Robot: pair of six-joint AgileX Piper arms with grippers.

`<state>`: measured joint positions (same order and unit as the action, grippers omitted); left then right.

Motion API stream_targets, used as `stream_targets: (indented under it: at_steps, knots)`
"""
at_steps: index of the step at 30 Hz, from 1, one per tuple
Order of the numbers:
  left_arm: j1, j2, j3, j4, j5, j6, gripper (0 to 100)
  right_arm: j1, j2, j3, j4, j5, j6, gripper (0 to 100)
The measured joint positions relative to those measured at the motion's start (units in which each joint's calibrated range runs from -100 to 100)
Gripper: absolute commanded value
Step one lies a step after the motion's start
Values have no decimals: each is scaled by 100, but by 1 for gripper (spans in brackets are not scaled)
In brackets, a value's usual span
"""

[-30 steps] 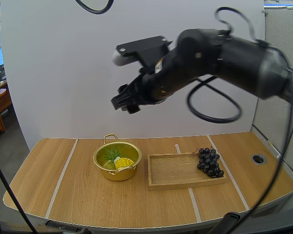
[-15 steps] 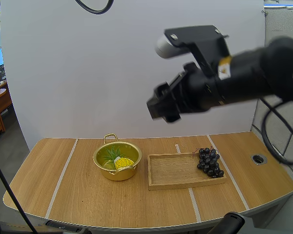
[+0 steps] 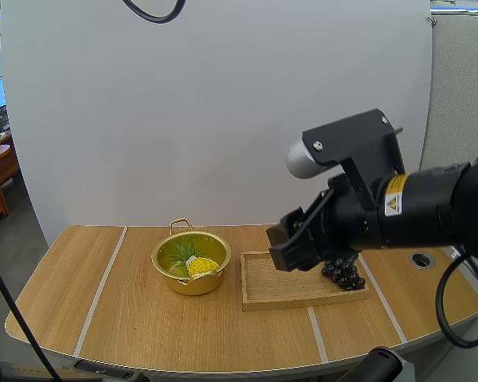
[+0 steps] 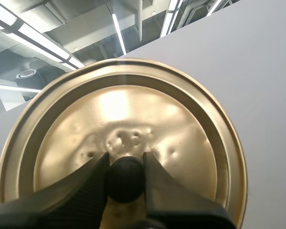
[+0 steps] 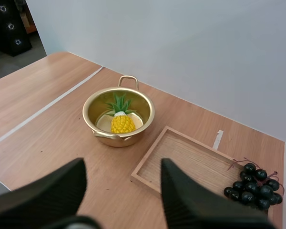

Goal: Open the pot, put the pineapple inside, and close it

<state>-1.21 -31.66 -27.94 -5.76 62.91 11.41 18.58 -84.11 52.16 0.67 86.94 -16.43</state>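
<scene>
Pinching the lid (image 4: 133,119) by its knob (image 4: 125,179), left gripper (image 4: 125,158) holds it clear of the pot (image 3: 169,274) — pineapple (image 3: 201,265) already inside, right gripper (image 5: 121,166) fingers wide off to the pot's side — only closing remains

The table (image 3: 103,310) bears a gold pot (image 3: 187,285) just beside a wooden tray (image 3: 263,288).

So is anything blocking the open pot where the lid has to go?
Nothing visible does. The pot holds only the pineapple, and its rim is clear. The right jaws hang open off to its side, by the tray.
</scene>
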Motion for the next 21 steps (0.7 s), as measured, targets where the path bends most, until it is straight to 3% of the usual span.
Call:
stream_targets:
  at_steps: [21]
  knots:
    - [0, 0, 0, 0, 0, 0, 0, -531, -747, 440, 422, 88, -238, 0]
